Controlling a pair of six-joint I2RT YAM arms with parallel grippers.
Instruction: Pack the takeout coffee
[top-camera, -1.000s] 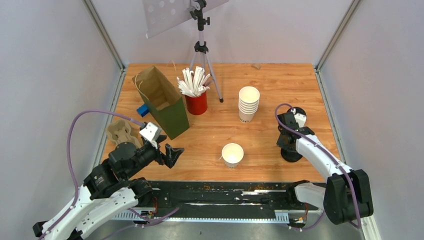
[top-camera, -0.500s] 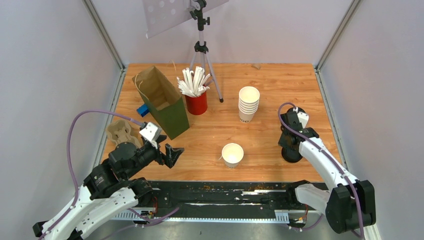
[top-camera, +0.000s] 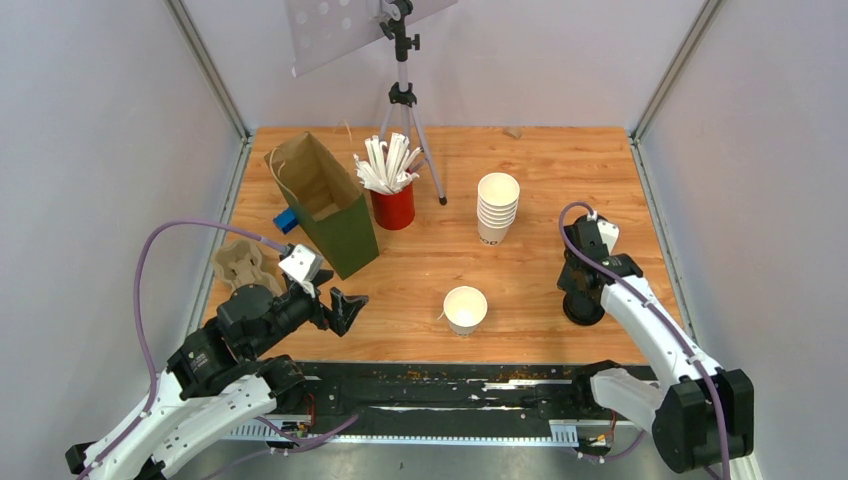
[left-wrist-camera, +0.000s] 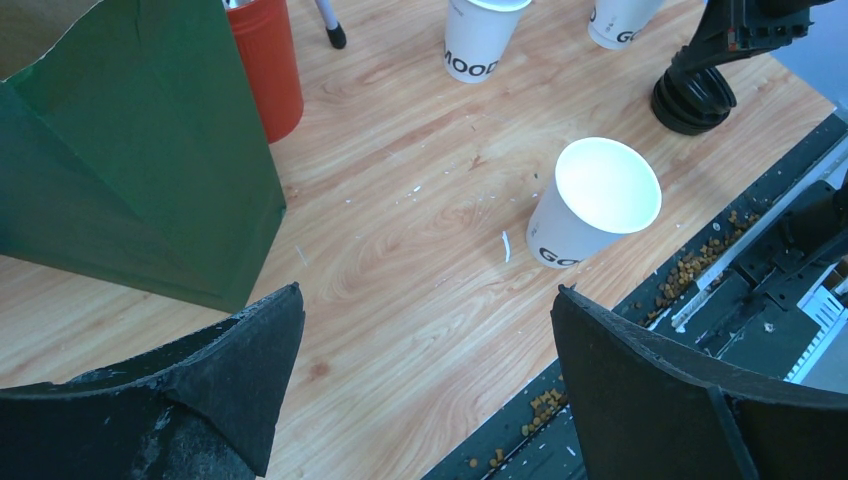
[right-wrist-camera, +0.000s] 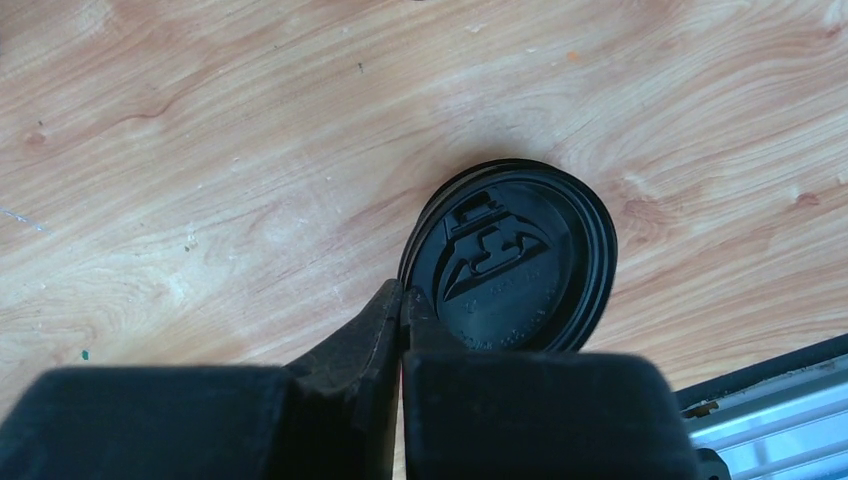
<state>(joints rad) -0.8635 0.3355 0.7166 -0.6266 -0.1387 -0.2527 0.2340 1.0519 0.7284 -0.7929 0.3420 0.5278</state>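
Stack of white cups at the back, reads "MOOD". Left gripper gapes wide, holds nothing. Single white paper cup upright mid-table, lidless, shows "GO" low on its side. Round black lid well right of it, embossed top up, rim pinched by right gripper.

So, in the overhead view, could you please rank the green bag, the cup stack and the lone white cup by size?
Largest to smallest:
1. green bag, clearly largest
2. cup stack
3. lone white cup
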